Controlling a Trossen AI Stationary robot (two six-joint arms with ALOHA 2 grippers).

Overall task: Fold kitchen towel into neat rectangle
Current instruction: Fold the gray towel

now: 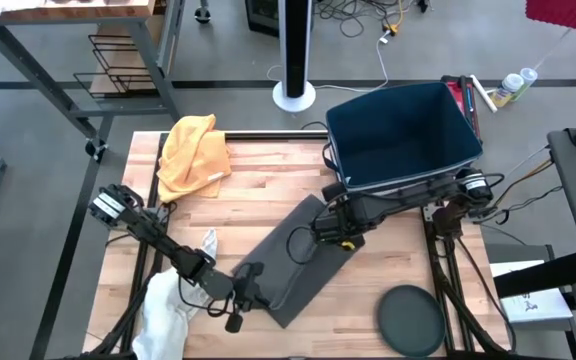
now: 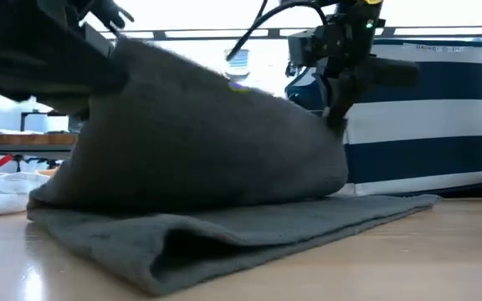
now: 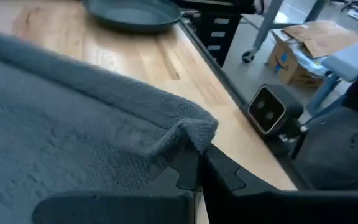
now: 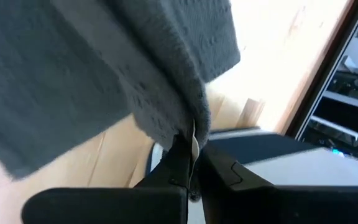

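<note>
The grey towel, soft terry, hangs pinched in the closed left gripper and closed right gripper; only the high and left wrist views show the round dark pan.

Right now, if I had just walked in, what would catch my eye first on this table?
Probably the dark grey towel in the middle of the wooden table, pinched by both arms and lifted into a fold: the left pincer grips its near corner, the right pincer the far one. Next, the big navy bin at the far right and the crumpled yellow cloth at the far left.
</note>
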